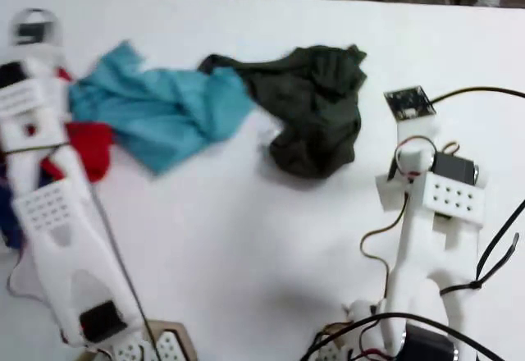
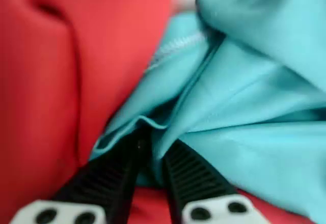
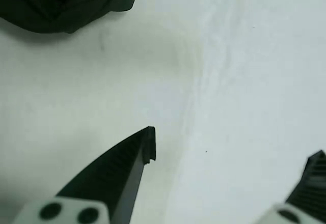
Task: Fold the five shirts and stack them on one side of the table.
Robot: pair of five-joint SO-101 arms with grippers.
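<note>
At the near edge of the bench the two arm bases sit among looping black cables, thickest at the near right corner. The right hand hangs over bare bench toward the right edge, its fingers wide apart and holding nothing. A small circuit board sits atop that arm's wrist. Along the left edge the white left arm stretches over a red shirt and a dark blue cloth, covering most of both. The left hand is clamped on a fold of the teal shirt, with the red shirt directly beneath it. The teal shirt lies crumpled past mid-bench toward the far left corner, its edge overlapping the red one. Its other end touches the dark green shirt, bunched in a heap near the middle of the far edge.
</note>
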